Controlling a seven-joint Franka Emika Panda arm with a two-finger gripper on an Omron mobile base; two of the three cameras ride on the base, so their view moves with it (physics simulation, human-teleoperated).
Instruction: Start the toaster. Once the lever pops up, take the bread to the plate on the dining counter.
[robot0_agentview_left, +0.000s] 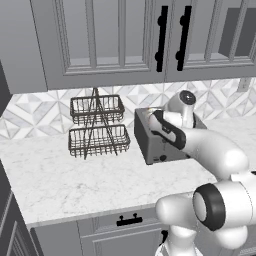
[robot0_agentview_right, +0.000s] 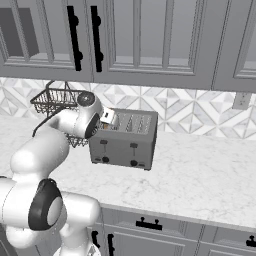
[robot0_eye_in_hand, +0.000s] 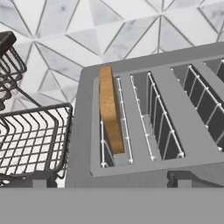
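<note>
A white marble bench (robot0_agentview_left: 75, 185) runs under grey cupboards, tiled wall behind. No writing can be read anywhere. The white arm (robot0_agentview_right: 40, 150) rises from the front edge, bends and reaches forward, its hand hanging over the top of the toaster (robot0_agentview_right: 125, 142). The fingers are hidden from the room views; they stand spread wide, holding nothing. In the toaster's end slot, on the side by the wire basket rack (robot0_agentview_left: 97, 125), the bread (robot0_eye_in_hand: 109, 109) stands upright. The rack's baskets look bare.
</note>
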